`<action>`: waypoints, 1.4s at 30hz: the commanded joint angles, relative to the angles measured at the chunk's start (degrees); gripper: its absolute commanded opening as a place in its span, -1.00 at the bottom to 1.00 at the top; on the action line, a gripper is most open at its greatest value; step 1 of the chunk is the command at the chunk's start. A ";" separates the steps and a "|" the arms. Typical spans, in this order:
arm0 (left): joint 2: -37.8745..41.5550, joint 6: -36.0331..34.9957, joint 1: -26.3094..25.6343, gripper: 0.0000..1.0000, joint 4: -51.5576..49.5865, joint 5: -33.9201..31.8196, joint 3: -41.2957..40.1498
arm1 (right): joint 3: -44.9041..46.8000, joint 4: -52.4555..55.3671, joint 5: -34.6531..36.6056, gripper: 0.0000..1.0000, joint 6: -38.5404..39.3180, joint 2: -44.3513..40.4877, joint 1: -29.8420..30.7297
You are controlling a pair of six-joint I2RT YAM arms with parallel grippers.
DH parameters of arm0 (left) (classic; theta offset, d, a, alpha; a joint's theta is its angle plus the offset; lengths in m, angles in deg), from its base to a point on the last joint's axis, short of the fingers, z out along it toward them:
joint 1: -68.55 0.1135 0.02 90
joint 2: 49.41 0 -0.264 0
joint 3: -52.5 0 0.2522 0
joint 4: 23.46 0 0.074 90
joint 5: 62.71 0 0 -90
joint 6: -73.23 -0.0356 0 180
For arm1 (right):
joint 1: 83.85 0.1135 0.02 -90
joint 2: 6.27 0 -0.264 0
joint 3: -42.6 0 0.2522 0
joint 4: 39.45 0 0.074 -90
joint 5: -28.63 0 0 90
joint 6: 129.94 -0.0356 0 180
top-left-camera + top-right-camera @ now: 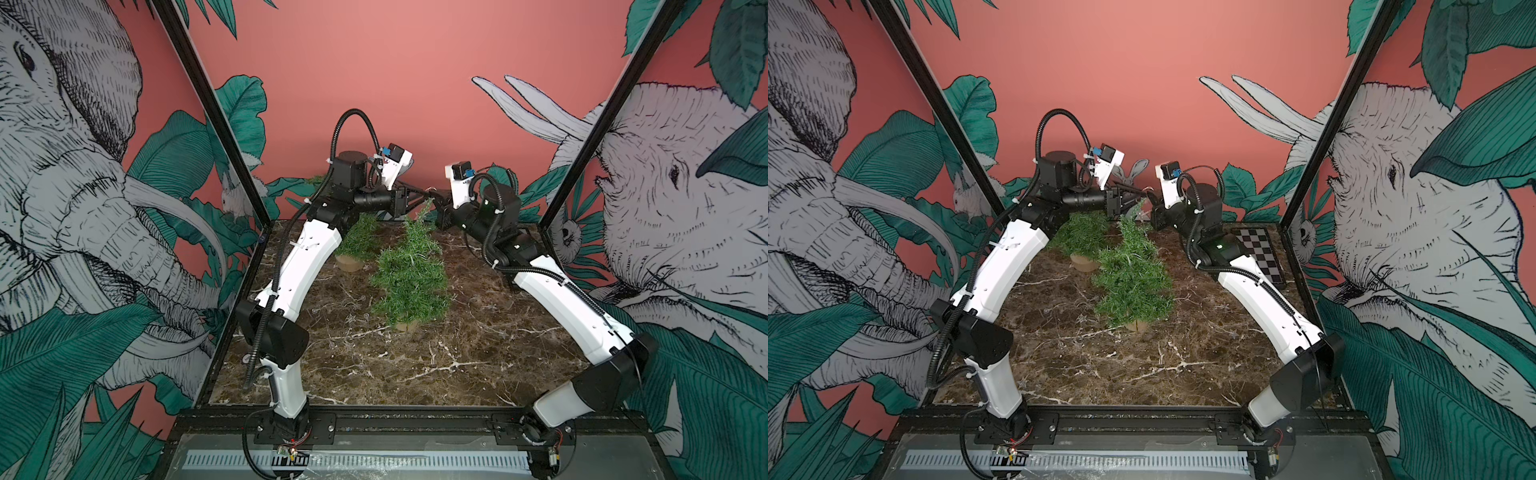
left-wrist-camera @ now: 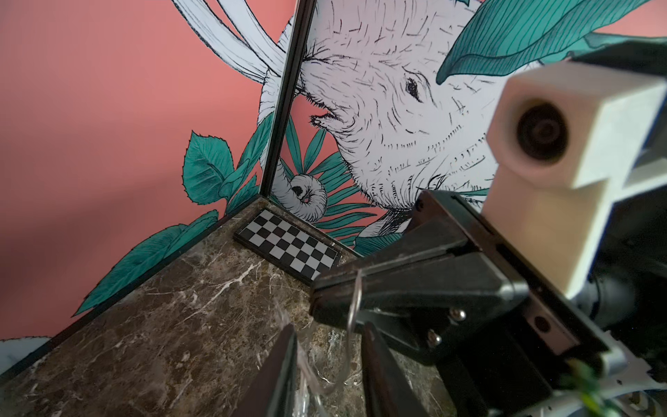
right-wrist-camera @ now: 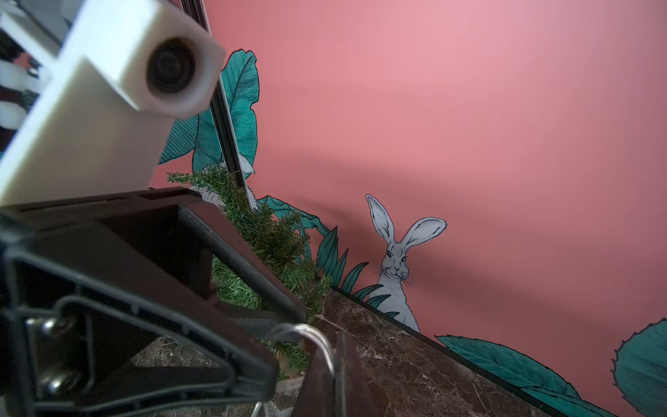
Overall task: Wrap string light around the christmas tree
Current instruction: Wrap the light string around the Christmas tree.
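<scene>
Top views overhead — alike, wrist views close-up

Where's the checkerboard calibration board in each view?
Top views: the checkerboard lies flat in the far right corner in a top view; here the right arm hides it in the top left view, but only partly in the top right.
Left wrist: checkerboard mid-frame, flat at the foot of the post.
Right wrist: not in it.
Shared landmark: the black corner post rising right beside the board.
</scene>
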State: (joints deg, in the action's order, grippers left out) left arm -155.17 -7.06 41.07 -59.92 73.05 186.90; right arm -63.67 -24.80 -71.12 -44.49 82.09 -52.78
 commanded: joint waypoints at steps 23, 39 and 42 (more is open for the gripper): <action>0.30 -1.80 -0.73 -1.00 -0.66 -4.39 0.76 | 12.93 2.27 20.11 0.39 4.62 -19.86 -0.27; 1.14 -3.23 -0.75 -1.00 -2.78 -5.15 -0.06 | 43.52 24.30 30.60 0.41 -31.07 -31.94 -2.50; 1.23 -3.47 -0.70 -1.00 -2.79 -5.15 -0.47 | 47.22 26.62 30.57 0.41 -42.49 -31.35 -4.40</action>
State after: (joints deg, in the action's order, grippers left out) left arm -155.28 -9.07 40.61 -61.85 68.02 186.94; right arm -17.96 -1.72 -42.10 -72.41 50.90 -55.73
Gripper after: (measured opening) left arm 0.045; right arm 0.707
